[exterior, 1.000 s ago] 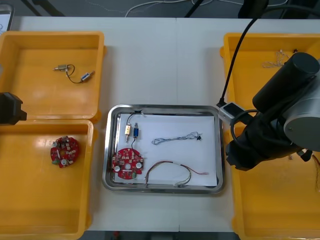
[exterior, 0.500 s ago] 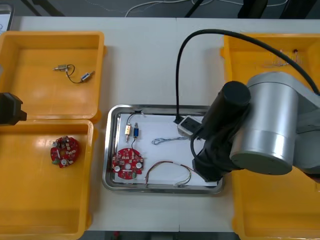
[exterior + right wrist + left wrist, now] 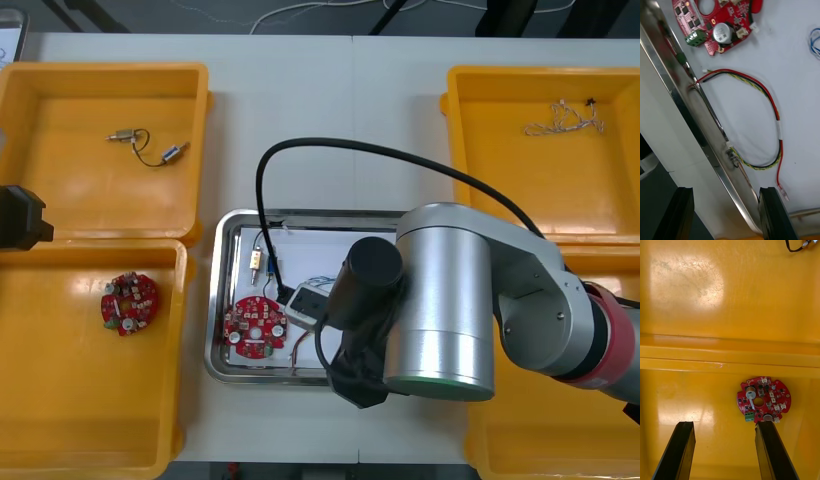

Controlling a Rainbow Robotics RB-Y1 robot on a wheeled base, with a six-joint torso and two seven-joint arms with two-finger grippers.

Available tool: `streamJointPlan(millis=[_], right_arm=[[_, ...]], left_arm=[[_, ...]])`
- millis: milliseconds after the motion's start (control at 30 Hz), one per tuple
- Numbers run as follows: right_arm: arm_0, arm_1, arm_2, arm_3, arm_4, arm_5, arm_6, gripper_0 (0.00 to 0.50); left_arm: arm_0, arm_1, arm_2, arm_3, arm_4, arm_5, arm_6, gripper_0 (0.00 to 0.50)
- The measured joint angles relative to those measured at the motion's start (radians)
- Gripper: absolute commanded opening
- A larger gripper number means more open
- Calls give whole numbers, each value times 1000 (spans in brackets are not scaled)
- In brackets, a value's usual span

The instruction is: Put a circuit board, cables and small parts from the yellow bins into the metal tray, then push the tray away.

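Four bins (image 3: 100,70) on a pale table (image 3: 320,120), dark floor (image 3: 150,15) beyond; shiny tray (image 3: 215,300) between them, white inside. In the tray: round red board (image 3: 255,327), looped red-and-yellow cable (image 3: 769,100), blue-white cable (image 3: 814,37). Right gripper (image 3: 726,217) over its near rim, spread wide, empty. Left gripper (image 3: 724,453) parked over a left bin (image 3: 696,408), wide too.

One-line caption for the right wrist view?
Right gripper, fingers open, above the metal tray's rim; a red and yellow cable and a round red circuit board lie inside.
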Motion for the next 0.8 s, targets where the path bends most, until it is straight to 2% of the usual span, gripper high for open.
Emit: streamJointPlan(millis=[367, 600, 800], right_arm=[[-83, 85, 190, 119, 115, -69, 60, 500], [-92, 108, 254, 143, 150, -88, 74, 500], [-93, 115, 318, 160, 217, -115, 79, 500]], left_arm=[[0, 0, 0, 0, 0, 0, 0, 472], [0, 0, 0, 0, 0, 0, 0, 470], [0, 0, 0, 0, 0, 0, 0, 474]])
